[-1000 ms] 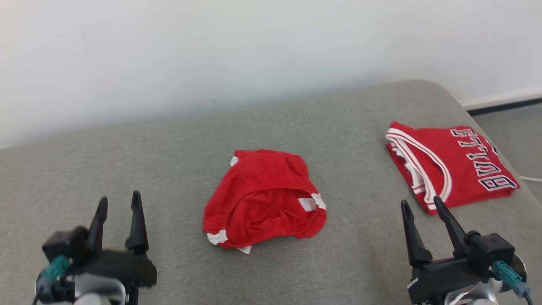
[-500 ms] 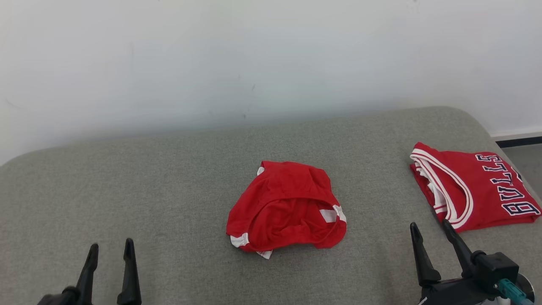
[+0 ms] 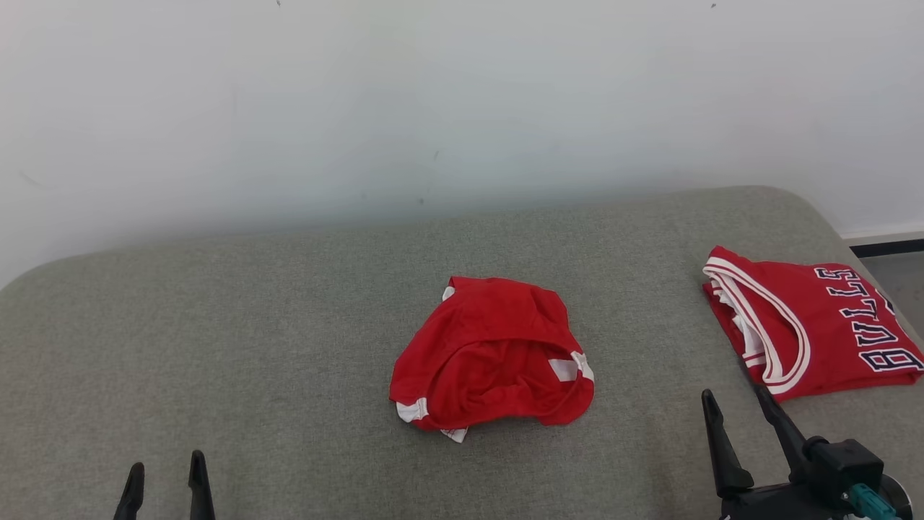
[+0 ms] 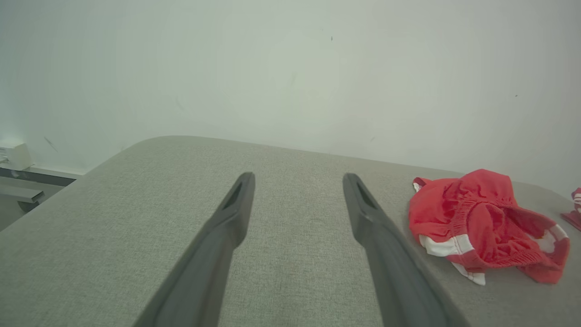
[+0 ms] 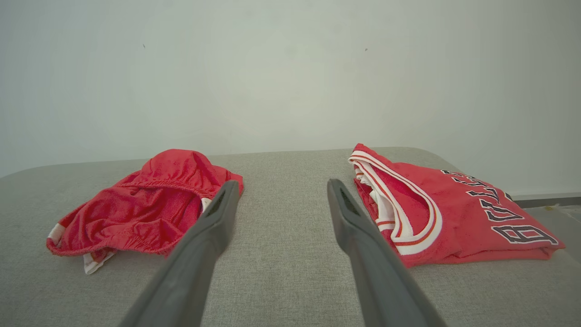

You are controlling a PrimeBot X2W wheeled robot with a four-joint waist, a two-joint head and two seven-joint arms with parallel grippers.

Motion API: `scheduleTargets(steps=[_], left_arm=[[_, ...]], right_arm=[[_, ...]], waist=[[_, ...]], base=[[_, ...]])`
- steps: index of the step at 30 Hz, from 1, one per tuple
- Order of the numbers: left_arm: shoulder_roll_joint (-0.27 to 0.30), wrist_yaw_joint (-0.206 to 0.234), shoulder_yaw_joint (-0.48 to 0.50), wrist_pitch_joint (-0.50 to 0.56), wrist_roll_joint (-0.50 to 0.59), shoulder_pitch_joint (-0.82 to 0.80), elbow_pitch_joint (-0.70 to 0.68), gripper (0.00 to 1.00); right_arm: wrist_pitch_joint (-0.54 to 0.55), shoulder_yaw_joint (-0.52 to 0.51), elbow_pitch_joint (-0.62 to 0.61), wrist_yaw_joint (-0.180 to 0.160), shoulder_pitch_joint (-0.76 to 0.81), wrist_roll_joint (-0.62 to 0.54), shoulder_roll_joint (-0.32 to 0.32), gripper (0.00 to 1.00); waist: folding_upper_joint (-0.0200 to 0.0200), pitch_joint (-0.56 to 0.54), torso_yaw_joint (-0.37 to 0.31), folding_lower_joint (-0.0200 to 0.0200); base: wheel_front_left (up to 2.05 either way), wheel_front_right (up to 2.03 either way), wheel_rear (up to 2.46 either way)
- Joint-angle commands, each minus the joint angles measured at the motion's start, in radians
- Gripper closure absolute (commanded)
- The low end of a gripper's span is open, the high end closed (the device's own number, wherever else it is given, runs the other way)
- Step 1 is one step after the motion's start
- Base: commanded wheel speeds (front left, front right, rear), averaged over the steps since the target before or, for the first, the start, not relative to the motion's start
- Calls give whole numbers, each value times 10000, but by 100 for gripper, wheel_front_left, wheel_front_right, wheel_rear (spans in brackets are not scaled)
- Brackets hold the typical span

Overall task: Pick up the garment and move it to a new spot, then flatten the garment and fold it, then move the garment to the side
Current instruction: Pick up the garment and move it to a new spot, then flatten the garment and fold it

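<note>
A crumpled red garment [image 3: 494, 357] with white trim lies in a heap at the middle of the grey padded surface [image 3: 253, 325]; it also shows as the red garment [image 4: 485, 222] to the right of the left fingers and the red garment [image 5: 145, 206] left of the right fingers. My left gripper [image 3: 164, 473] stands open at the lower left, well apart from it, with nothing between its fingers. My right gripper [image 3: 736, 408] stands open at the lower right, empty, between the heap and a folded jersey.
A folded red "BULLS" jersey [image 3: 812, 321] with white and dark trim lies at the right end of the surface, the same jersey [image 5: 445, 213] just right of my right fingers. A white wall [image 3: 433, 94] backs the surface. Floor [image 3: 895, 271] shows past the right edge.
The head camera has tilted up and turned slightly, so everything sits lower in view. Both grippers stay open; the garments have not moved on the surface.
</note>
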Motion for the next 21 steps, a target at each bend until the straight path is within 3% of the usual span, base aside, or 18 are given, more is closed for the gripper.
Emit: scheduleTargets(steps=[1,21], left_arm=[[-33,-22,40,-40,151,125,5,0],[-91,-86,-36,-41,177,249,195,0]], right_arm=[[-71,49,-6,-29,-10,25,-53,0],[69,835,210,-29,-472,241,-164,0]], waist=[[0,-12,20,1],[0,-139,171,1]], base=[[0,0,0],[0,0,0]])
